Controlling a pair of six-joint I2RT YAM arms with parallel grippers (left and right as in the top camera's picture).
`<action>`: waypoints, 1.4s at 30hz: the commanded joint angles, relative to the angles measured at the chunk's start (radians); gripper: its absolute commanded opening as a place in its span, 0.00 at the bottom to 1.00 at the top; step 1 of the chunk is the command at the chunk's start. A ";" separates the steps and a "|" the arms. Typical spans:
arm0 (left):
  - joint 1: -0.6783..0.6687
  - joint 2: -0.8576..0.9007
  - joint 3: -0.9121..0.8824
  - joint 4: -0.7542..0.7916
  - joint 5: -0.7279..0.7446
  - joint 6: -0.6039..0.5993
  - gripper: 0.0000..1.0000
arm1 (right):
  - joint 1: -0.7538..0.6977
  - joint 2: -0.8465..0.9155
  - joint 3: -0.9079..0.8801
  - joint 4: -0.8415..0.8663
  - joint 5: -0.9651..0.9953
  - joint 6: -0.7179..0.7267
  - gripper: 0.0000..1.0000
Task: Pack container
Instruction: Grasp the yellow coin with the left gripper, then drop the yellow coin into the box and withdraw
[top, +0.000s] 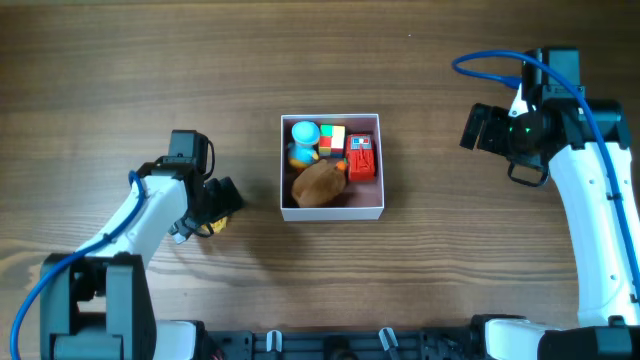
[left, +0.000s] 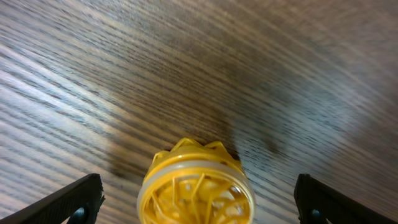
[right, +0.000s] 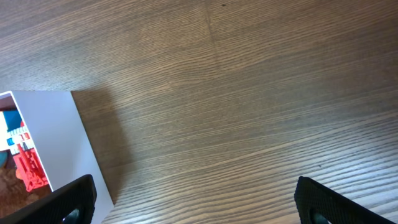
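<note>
Step in hand: pickup. Left pincer (top: 221, 198), jaws wide, straddles the yellow toy (left: 196, 190) on the desk (top: 120, 80), apparently not yet gripping. Container (top: 335, 212) sits mid-desk, part-filled. Right pincer (top: 473, 128) hangs wide open, empty. Next: close, lift, carry right.

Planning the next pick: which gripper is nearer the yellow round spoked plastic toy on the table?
Left. The left gripper straddles the yellow spoked toy, jaws open; the right gripper hangs far off, beyond the white square container.

Matt wood-grain table (left: 186, 62) — glossy yellow plastic toy (left: 196, 190); smooth white container (right: 68, 149) walls.
</note>
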 joint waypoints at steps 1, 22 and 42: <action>0.006 0.039 -0.006 0.007 0.016 0.016 1.00 | 0.000 0.006 -0.007 -0.002 -0.009 -0.013 1.00; 0.003 0.018 0.072 -0.042 0.019 0.016 0.21 | 0.000 0.006 -0.007 -0.008 -0.008 -0.013 1.00; -0.733 0.125 0.426 0.013 0.001 0.532 0.39 | 0.000 0.006 -0.007 -0.004 -0.009 -0.019 1.00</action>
